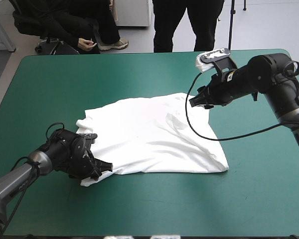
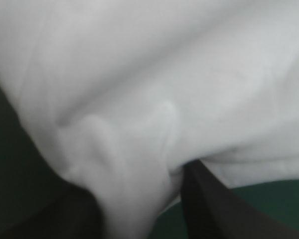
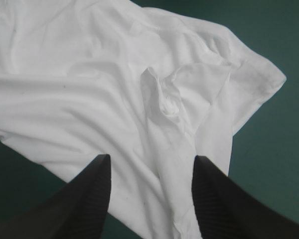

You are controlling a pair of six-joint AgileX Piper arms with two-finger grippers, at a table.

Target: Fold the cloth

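The white T-shirt [image 1: 149, 134] lies spread and creased across the middle of the teal-green table. My left gripper [image 1: 105, 168] is low at the shirt's near left corner. In the left wrist view its black fingers [image 2: 209, 199] stand apart, and a raised fold of the T-shirt [image 2: 164, 59] fills the gap in the left gripper [image 2: 139, 174]. My right gripper [image 1: 193, 102] hovers over the shirt's far right edge. The right wrist view shows the right gripper [image 3: 152, 158] open above a puckered ridge of the T-shirt [image 3: 89, 74], holding nothing.
The teal-green cover [image 1: 249, 199] shows bare in a broad band round the shirt, widest at the left and at the right. The far edge of the table [image 1: 139, 56] runs behind the shirt.
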